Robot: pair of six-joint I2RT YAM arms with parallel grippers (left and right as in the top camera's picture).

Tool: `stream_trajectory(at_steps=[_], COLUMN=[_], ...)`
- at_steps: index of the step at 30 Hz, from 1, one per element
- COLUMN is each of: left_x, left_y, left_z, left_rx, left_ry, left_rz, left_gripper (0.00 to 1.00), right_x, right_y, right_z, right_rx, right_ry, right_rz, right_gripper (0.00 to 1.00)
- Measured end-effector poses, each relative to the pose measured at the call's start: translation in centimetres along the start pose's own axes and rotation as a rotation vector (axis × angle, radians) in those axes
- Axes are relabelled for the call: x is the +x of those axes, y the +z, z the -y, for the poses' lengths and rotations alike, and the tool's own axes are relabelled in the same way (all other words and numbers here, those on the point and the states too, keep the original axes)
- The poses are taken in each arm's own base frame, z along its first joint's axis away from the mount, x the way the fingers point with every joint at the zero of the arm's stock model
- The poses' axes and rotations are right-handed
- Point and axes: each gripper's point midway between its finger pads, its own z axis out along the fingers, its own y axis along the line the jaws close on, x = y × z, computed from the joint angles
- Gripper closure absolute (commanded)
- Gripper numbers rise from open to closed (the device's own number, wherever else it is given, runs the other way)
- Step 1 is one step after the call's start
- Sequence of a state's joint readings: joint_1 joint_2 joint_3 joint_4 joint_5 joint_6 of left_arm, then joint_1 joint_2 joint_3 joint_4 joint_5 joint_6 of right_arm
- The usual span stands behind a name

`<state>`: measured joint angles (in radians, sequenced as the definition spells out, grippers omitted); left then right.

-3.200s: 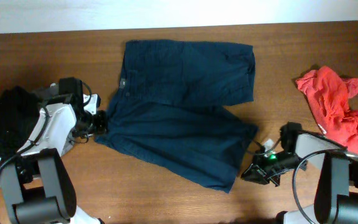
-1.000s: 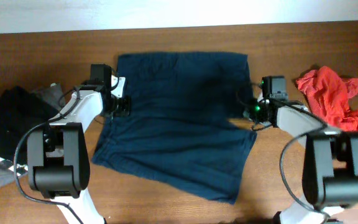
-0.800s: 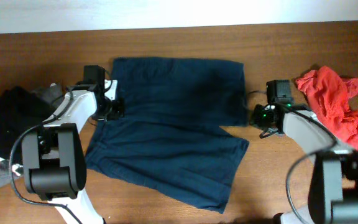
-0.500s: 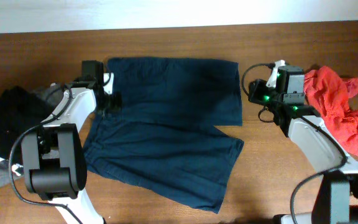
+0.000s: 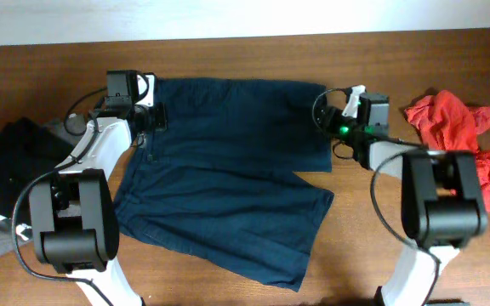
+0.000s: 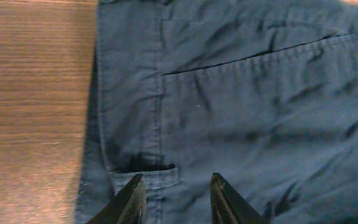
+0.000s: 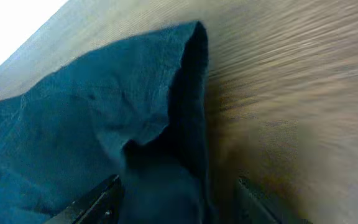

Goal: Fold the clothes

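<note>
While the navy shorts (image 5: 228,195) lie flat on the desk (image 5: 398,255), the part nearest to me is their lower leg, which runs slantwise toward my right. Three seconds ago this leg reached further right and less near to me. Since then the whole garment was pulled to the left and toward me. In the last half second it did not shift.

Further on, at the waistband corner, is my left pincer (image 5: 151,119). One second ago it was closed on the cloth. Now its fingers (image 6: 129,199) stand a little apart, a narrow gap, and nothing is held. In the wrist view a belt loop (image 6: 145,177) and the waistband seam lie flat just ahead of them.

On the other side, my right pincer (image 5: 334,123) is at the hem of the upper leg. It also gripped the cloth one second ago, and now its jaws are wide. In its wrist view the hem (image 7: 188,87) rises in a loose fold ahead of the fingers, not pinched.

Well apart from the shorts, a black garment (image 5: 11,161) lies at my left and a red cloth (image 5: 453,132) at my right, both in the same place as before. The upper leg lies straight along the far part of the desk.
</note>
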<state>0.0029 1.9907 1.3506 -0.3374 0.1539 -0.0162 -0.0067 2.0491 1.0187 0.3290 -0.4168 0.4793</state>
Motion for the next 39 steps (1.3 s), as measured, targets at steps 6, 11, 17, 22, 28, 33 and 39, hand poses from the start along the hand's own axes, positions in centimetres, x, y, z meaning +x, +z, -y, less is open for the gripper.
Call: stream_trajectory(at_steps=[6,11,17,22,28,33,39], left_x=[0.7,3.6,3.4,3.5,3.5,3.4,3.4], left_y=[0.9,3.5,3.9,3.9,3.9,3.9,3.9], left_z=[0.5,0.7,1.1,1.1,1.1,1.1,1.2], left_rx=[0.035,0.054,0.068,0.069,0.069,0.070,0.075], left_ry=[-0.002,-0.010,-0.005,-0.007,-0.007,-0.006,-0.006], left_rz=[-0.023,-0.112,-0.117,-0.122,-0.122,-0.121,-0.119], left_gripper=[0.67,0.68,0.68,0.68,0.68,0.67,0.67], right_x=[-2.7,-3.5,-3.9,-6.2,-7.2,-4.6,1.6], right_y=[0.8,0.8,0.2,-1.6,-3.1,-2.6,-1.0], right_z=[-2.3,-2.3,0.5,4.5,5.9,2.1,-3.3], right_rx=[-0.089,-0.079,0.001,0.061,0.005,-0.119,-0.139], right_ry=[-0.005,0.017,0.069,0.127,0.152,0.113,0.050], right_rz=[0.024,0.026,0.027,0.093,0.089,-0.057,-0.263], right_gripper=[0.59,0.81,0.81,0.59,0.57,0.82,0.89])
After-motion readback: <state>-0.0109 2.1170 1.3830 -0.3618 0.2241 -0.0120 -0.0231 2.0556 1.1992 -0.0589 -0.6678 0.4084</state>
